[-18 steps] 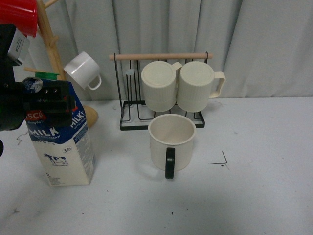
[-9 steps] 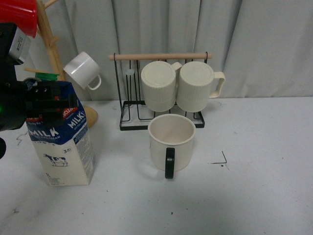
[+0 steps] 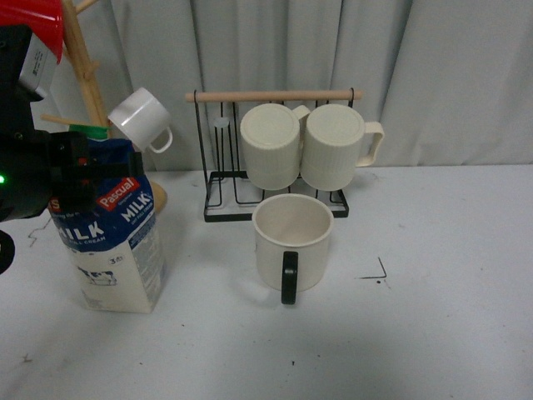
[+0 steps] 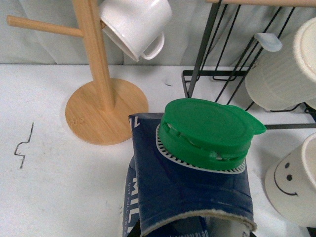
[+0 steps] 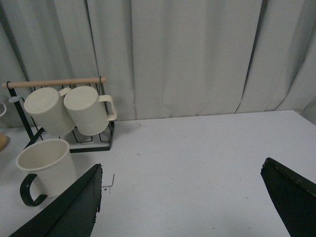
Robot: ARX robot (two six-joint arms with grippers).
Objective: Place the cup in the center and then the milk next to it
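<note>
The milk [image 3: 110, 242], a blue and cream carton with a green cap, stands at the left of the table and leans slightly. My left gripper [image 3: 77, 171] is shut on its blue upper part. The left wrist view shows the green cap [image 4: 207, 131] close up, with the carton's top below it. The cup [image 3: 291, 242], cream-white with a dark handle facing forward, stands in mid-table in front of the rack. It also shows in the right wrist view [image 5: 47, 165]. A black corner mark [image 3: 379, 271] lies to its right. My right gripper [image 5: 182, 207] is open and empty above bare table.
A black wire rack [image 3: 218, 179] with a wooden bar holds two ribbed cream mugs [image 3: 271, 146] behind the cup. A wooden mug tree [image 3: 90, 92] at back left carries a small white cup [image 3: 140, 119] and a red cup [image 3: 33, 25]. A grey curtain hangs behind.
The milk carton has tipped and turned a little in my left gripper, its red label now showing. The cup and right gripper have not moved.
</note>
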